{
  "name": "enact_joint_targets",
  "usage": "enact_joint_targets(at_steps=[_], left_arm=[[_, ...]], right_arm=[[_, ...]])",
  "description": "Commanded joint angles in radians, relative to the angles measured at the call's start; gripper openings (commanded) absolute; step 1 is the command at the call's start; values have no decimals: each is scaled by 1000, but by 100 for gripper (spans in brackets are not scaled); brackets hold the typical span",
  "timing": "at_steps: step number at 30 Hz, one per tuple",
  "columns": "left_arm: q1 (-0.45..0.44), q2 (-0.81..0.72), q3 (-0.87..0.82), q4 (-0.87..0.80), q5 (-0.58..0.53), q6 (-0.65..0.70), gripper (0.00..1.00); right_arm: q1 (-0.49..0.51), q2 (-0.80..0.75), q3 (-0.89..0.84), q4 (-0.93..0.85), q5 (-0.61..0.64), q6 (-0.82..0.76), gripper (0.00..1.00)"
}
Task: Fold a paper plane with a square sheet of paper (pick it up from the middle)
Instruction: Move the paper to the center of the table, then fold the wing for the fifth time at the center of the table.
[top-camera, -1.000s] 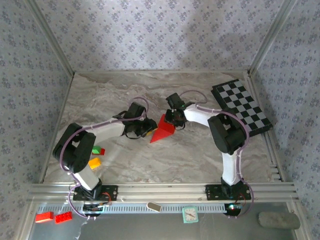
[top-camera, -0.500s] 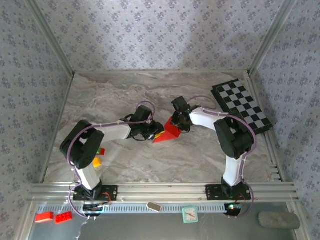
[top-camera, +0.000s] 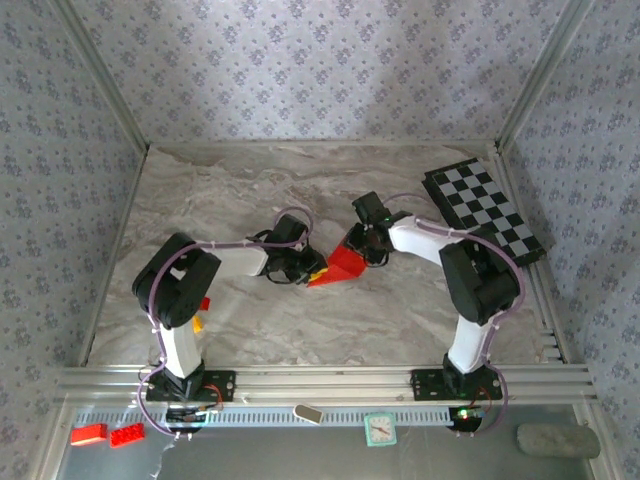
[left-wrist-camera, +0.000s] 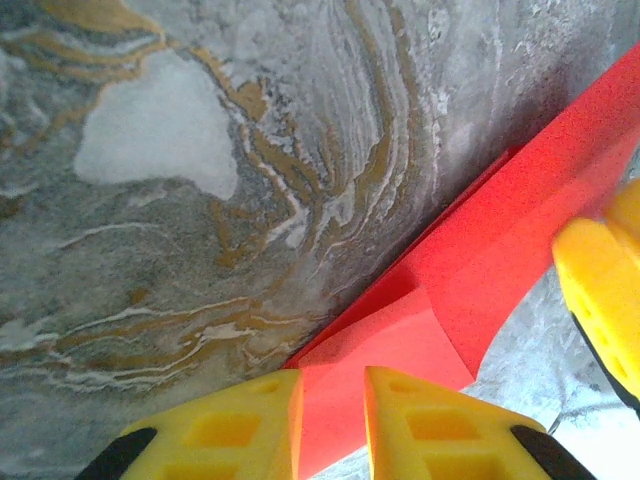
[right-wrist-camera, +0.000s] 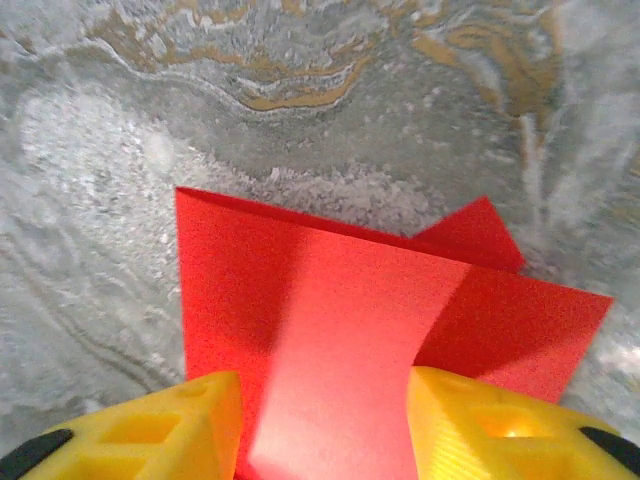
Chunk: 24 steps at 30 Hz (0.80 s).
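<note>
Your left gripper shows just a narrow gap, with a corner of the red paper between its fingers. Can't tell if it's actually pinching. Your right gripper is about half open, paper flap between its fingers.

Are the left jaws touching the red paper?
Cannot tell. Left wrist view: the folded red paper fills the narrow gap of the left gripper, but it may lie below the jaws, not against them.
</note>
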Motion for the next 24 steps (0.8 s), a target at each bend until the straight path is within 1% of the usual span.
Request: enact_joint_targets(at_steps=[1,5,11,16,19,24], left_arm=[[5,31,16,-65,-12,2,23],[12,33,11,-72,-9,-4,22],[19,32,-5,-62,-3,-24,20],[22,36,-12,-48,3,-35,19],[22,35,-14,-48,5,-36,19],[22,33,-18,-44,7,-40,19]], right_arm=[[-29,-106,-64,39,-65,-12,54],[-55,-201,-188,121,-134,42,57],[-52,-293,-367,281,-228,136,57],[-34,-301,-442,373,-252,163,56],[-32,-281,-456,396,-261,177,56],[-31,-245,-460,449,-291,194,52]])
